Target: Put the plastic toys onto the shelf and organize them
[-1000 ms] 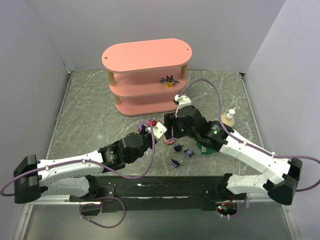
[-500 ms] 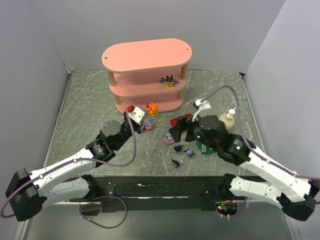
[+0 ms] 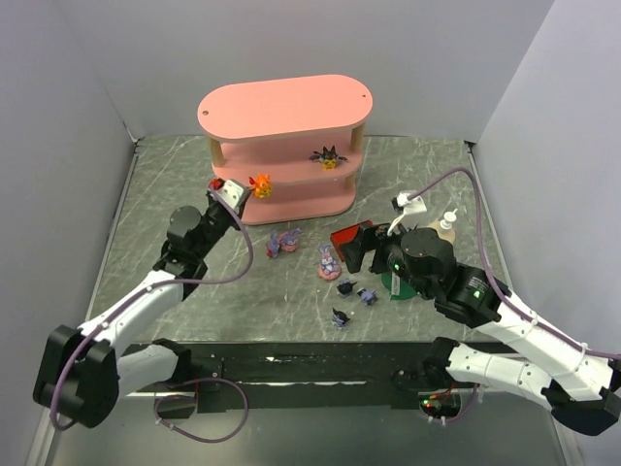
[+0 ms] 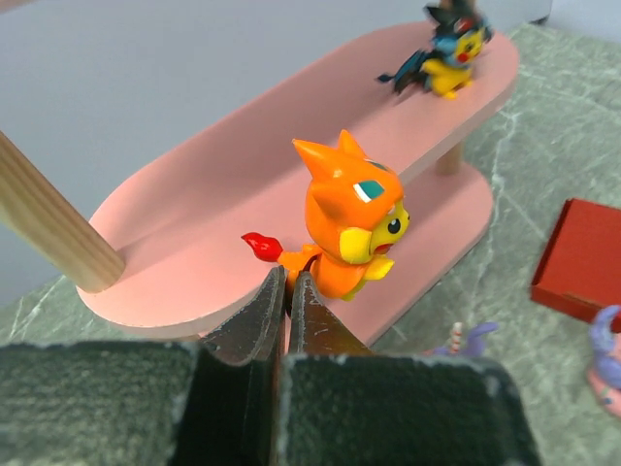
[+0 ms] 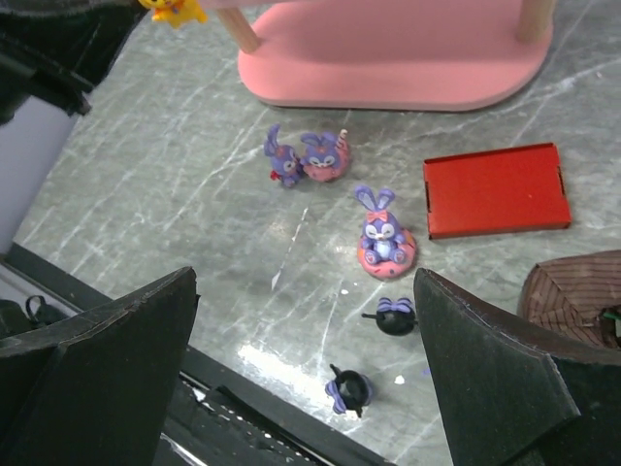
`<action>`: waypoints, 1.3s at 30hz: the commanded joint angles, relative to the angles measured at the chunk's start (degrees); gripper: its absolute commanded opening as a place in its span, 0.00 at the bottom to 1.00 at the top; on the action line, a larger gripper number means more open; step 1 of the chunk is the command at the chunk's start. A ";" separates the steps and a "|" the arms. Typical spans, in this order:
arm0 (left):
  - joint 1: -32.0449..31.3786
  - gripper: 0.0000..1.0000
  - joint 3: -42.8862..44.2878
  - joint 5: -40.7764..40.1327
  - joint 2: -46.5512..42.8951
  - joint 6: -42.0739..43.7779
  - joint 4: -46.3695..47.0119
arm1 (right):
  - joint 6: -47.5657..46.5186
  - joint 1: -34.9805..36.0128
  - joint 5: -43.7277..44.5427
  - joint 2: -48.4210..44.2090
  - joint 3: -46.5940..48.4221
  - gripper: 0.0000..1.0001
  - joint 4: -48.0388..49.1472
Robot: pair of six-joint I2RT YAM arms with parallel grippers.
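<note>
The pink shelf point(image 3: 284, 107) stands at the back. My left gripper point(image 3: 240, 190) point(image 4: 287, 283) is shut on the tail end of the orange toy point(image 3: 260, 184) point(image 4: 351, 223), holding it upright at the front edge of the middle board point(image 4: 194, 209), near its left end. The spiky black and yellow toy point(image 3: 329, 157) point(image 4: 446, 44) stands on the same board to the right. Three lilac-pink toys point(image 5: 325, 155) point(image 5: 284, 160) point(image 5: 385, 233) and three dark toys point(image 3: 345, 286) point(image 3: 367, 295) point(image 3: 339, 316) lie on the table. My right gripper point(image 3: 361, 250) point(image 5: 306, 364) hangs open above them, holding nothing.
A flat red box point(image 5: 495, 189) lies right of the lilac toys. The green cylinder with a brown top point(image 3: 396, 287) point(image 5: 577, 291) sits under my right arm. A small bottle point(image 3: 443, 225) stands at the right. Walls close in the table on three sides.
My left arm swung away from the centre of the table to the shelf's left end, carrying the orange toy. My right arm drew back to the right and its jaws opened wide.
</note>
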 commanded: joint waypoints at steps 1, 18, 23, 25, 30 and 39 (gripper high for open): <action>5.19 0.01 3.16 12.37 3.52 -1.90 8.76 | -1.01 -0.50 2.47 -0.23 1.96 0.99 -0.57; 8.99 0.01 10.81 19.15 18.11 1.70 15.27 | -1.01 -2.43 3.17 -0.32 1.96 0.99 -1.53; 8.99 0.01 8.35 16.52 19.79 1.26 22.12 | -1.27 -3.48 2.73 0.47 2.05 0.99 -1.27; 8.99 0.01 8.08 16.25 20.40 1.43 22.83 | -1.27 -3.84 1.86 0.91 1.96 0.99 -1.01; 9.07 0.03 8.78 15.72 22.07 2.92 22.75 | -1.10 -4.98 1.15 1.44 1.78 0.99 -0.39; 10.21 0.06 7.82 15.55 22.51 3.19 22.92 | -1.10 -6.12 0.10 1.62 1.34 0.99 -0.13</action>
